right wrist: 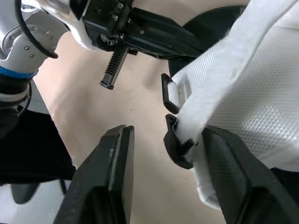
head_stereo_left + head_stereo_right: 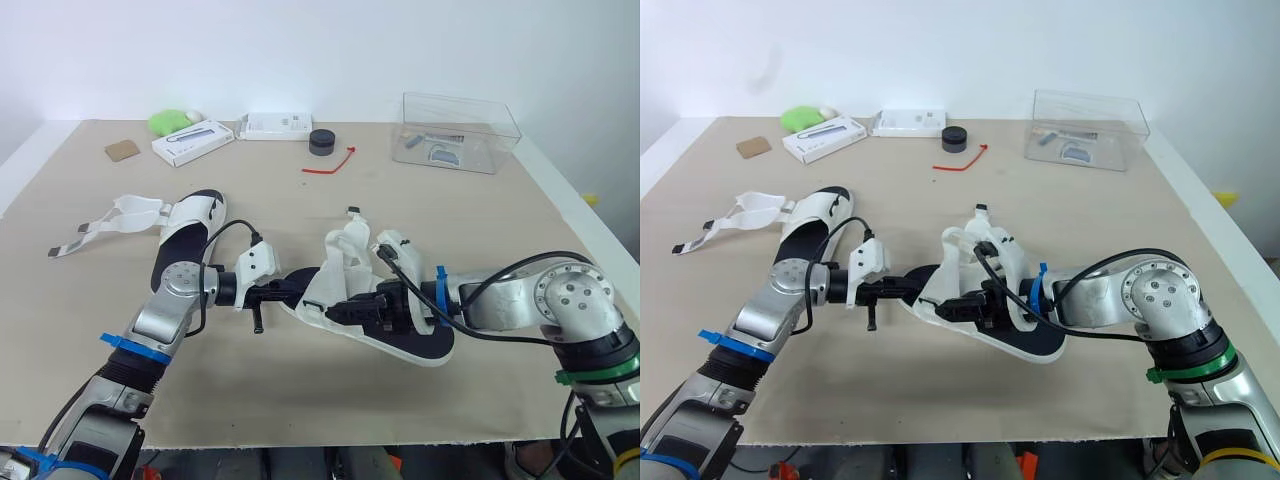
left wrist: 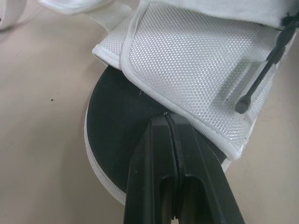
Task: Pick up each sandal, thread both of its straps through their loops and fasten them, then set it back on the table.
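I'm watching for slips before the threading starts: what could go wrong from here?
1. The left jaws are shut but don't hold the sandal; it may twist or slip under a pull.
2. The right jaws stand open around the strap near a black loop; closing could catch the wrong layer.
3. A black cable crosses over the sandal and might snag the strap.

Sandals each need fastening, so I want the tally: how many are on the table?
2. One sandal lies at the left of the table with its straps spread open; the other sandal is mid-table, toward the front edge. None seems hidden.
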You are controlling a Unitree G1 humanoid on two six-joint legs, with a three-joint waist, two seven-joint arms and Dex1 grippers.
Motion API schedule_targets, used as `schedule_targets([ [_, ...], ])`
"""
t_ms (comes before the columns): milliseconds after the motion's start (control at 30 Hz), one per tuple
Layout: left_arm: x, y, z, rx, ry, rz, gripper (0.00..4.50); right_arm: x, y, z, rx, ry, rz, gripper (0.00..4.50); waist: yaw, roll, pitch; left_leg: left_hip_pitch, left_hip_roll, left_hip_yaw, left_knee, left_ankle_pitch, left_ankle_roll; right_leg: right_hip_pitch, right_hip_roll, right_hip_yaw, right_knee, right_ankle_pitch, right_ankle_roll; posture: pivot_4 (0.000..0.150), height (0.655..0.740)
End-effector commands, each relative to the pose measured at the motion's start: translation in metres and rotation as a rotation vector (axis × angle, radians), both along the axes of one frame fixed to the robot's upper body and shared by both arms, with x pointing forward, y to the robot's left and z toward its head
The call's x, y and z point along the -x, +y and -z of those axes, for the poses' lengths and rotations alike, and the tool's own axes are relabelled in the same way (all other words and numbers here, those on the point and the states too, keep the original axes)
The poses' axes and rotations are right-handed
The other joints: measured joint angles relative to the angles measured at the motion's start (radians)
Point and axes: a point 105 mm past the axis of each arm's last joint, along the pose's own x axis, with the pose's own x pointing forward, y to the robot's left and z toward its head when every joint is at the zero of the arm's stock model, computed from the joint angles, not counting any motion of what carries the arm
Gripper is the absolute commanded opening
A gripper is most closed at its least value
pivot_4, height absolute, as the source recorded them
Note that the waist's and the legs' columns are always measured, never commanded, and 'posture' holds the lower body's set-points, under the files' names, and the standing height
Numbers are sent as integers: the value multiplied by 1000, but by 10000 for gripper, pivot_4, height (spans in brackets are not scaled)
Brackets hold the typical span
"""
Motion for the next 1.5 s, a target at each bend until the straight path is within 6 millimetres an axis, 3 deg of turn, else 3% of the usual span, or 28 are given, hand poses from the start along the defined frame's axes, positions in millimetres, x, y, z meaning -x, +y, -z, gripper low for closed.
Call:
schedule_targets([
  [33, -3, 4, 13, -45, 30, -29, 0, -13, -6, -17, -1, -66, 12, 22876, 0, 0, 0, 0, 0, 0, 0, 0, 0, 0, 0, 0, 0, 0, 0, 1500, 7400],
  [433, -3, 1, 12, -37, 26, -26, 0, -41, -3, -17, 9, -32, -17, 22876, 0, 0, 0, 0, 0, 0, 0, 0, 1, 0, 0, 0, 0, 3, -4, 1500, 7400],
  [533, -2, 2, 13, -37, 25, -30, 0, -41, 2, -22, -10, -16, -48, 15722, 0, 0, 0, 0, 0, 1, 0, 0, 1, 0, 0, 0, 0, 4, -5, 1500, 7400],
  [633, -2, 2, 13, -37, 25, -33, 0, -39, 2, -22, -10, -7, -67, 2958, 0, 0, 0, -1, 0, 0, 0, 0, 1, 0, 0, -1, 0, 4, -6, 1500, 7400],
  [667, -2, 3, 13, -37, 26, -34, 0, -39, 2, -23, -12, -4, -70, 618, 0, 0, 0, -1, 0, 0, 0, 0, 1, 0, 0, 0, 0, 4, -6, 1500, 7400],
  [933, -3, 6, 14, -40, 28, -49, 0, -28, -7, -22, -20, -7, -63, 618, 0, 0, 0, -2, -1, -1, 0, 0, 1, 0, -1, -2, -1, 5, -6, 1500, 7400],
  [1500, -9, 4, 16, -51, 26, -52, 0, -13, -18, -8, -43, -21, 122, 618, 2, 0, 0, -4, -2, -1, 1, 0, 1, 0, -2, -1, -3, 6, -2, 1500, 7400],
])
